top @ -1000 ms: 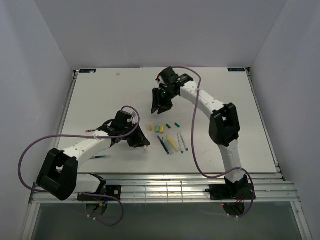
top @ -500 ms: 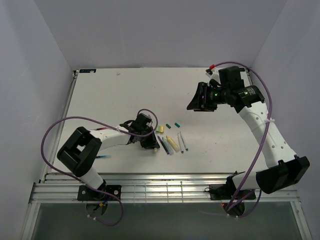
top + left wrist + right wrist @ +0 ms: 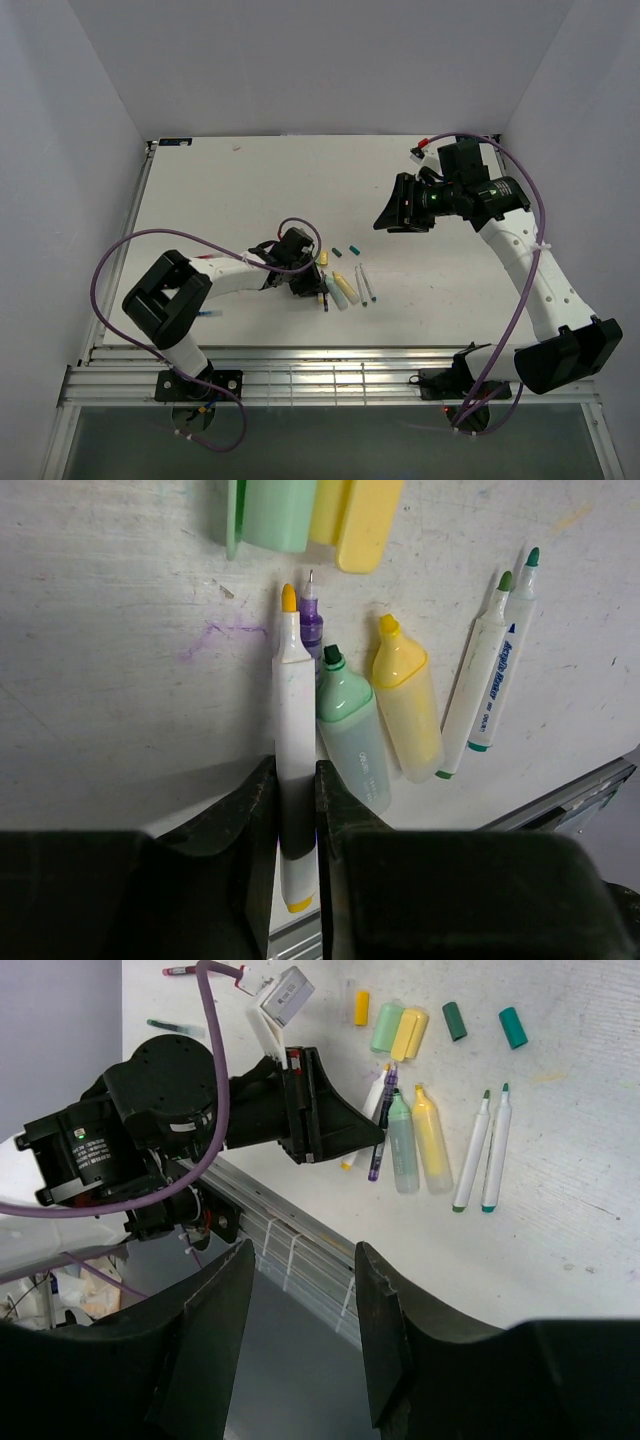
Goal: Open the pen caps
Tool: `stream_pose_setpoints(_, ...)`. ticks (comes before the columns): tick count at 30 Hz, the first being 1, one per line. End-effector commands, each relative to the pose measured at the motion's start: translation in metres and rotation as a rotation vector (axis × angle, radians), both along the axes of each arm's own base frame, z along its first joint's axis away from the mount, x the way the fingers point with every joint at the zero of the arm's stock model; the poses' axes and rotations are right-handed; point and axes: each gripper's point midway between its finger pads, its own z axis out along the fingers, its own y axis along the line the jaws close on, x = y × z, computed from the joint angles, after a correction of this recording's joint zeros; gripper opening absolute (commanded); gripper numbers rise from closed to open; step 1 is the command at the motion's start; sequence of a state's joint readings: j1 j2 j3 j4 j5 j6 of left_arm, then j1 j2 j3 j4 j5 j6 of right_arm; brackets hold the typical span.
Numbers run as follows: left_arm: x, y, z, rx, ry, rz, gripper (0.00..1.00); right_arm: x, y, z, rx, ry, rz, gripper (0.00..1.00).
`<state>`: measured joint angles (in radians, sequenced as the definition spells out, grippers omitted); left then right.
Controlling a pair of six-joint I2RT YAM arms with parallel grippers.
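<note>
My left gripper (image 3: 295, 780) is shut on a white pen (image 3: 293, 700) with a bare yellow tip, low over the table beside a purple pen (image 3: 310, 620). Just beyond the tip lie a pale green cap (image 3: 275, 515) and a yellow cap (image 3: 360, 520). To the right lie a green highlighter (image 3: 352, 740), a yellow highlighter (image 3: 408, 715) and two uncapped white pens (image 3: 480, 680). My right gripper (image 3: 300, 1340) hangs open and empty, high at the right (image 3: 395, 215). Its view also shows a dark green cap (image 3: 455, 1020), a teal cap (image 3: 513, 1027) and a small yellow cap (image 3: 362, 1007).
A red pen (image 3: 180, 971) lies apart, behind the left arm. A blue pen (image 3: 205, 314) lies beside the left forearm. The slatted metal rail (image 3: 330, 375) runs along the table's near edge.
The right arm has swung from the back middle to the right side, its jaws a little wider. The left gripper has carried the white pen rightward to the row of pens.
</note>
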<state>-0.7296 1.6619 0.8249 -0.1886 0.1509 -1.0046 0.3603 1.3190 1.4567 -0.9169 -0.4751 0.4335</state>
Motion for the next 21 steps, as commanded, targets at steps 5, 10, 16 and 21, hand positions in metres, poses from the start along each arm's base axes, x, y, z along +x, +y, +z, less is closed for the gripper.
stream_pose_setpoints(5, -0.027, 0.009, -0.022, 0.054, 0.079, 0.077, 0.26, -0.009, 0.006, 0.011, 0.030, -0.043, 0.046, 0.51)
stream_pose_setpoints(10, -0.033, 0.014, -0.018, 0.062, 0.072, 0.081, 0.44, -0.013, 0.010, 0.016, 0.034, -0.053, 0.061, 0.51)
stream_pose_setpoints(16, -0.032, 0.026, -0.003, 0.099, 0.032, 0.102, 0.63, -0.017, 0.013, 0.018, 0.043, -0.060, 0.078, 0.51)
stream_pose_setpoints(21, -0.015, 0.045, 0.036, 0.140, -0.088, 0.152, 0.66, -0.018, 0.014, 0.023, 0.051, -0.068, 0.083, 0.52)
